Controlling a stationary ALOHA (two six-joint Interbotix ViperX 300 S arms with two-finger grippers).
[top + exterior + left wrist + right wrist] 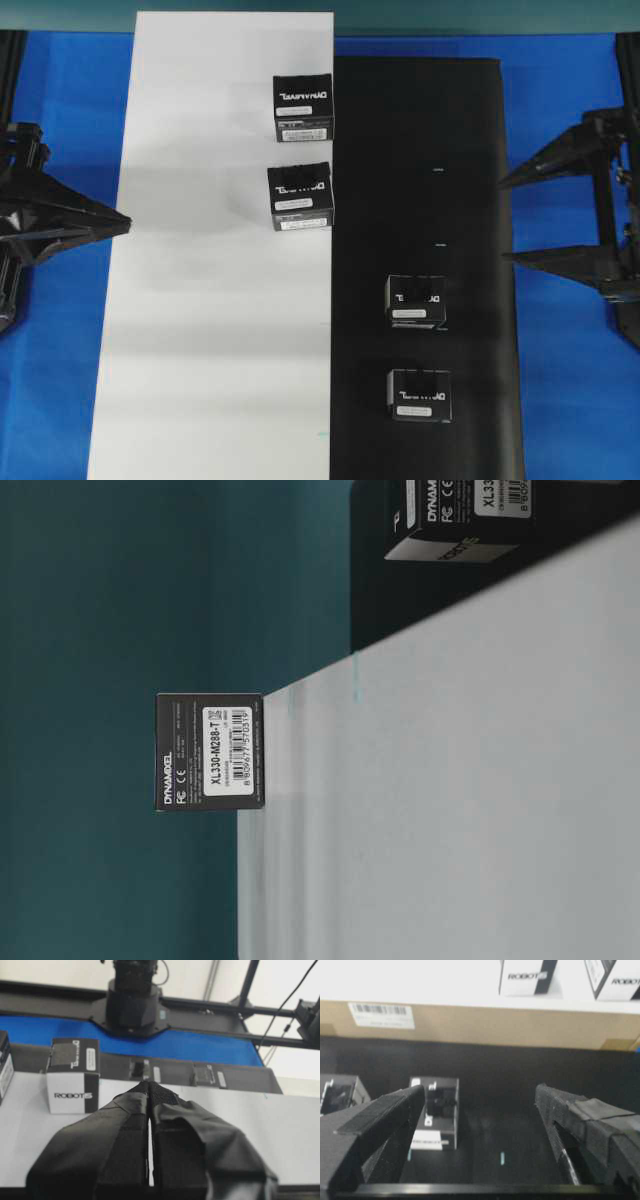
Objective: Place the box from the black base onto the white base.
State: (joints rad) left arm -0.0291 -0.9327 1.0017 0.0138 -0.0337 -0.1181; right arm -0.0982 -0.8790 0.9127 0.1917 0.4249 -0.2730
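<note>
Two black boxes [416,301] [420,394] sit on the black base [470,150], in its near half. Two more identical boxes [303,108] [300,197] sit on the white base [200,330], along its right edge. My right gripper [505,220] is open and empty, at the black base's right edge, apart from every box. In the right wrist view it [479,1097] faces a box [436,1110] just inside its left finger line. My left gripper [125,222] is shut and empty at the white base's left edge; its tip [149,1085] points across the white sheet.
Blue table surface [70,120] shows on both sides of the sheets. Black frame rails [210,1007] and the opposite arm's mount [131,1000] stand beyond the far edge in the left wrist view. The table-level view shows one box [210,750] on the white base.
</note>
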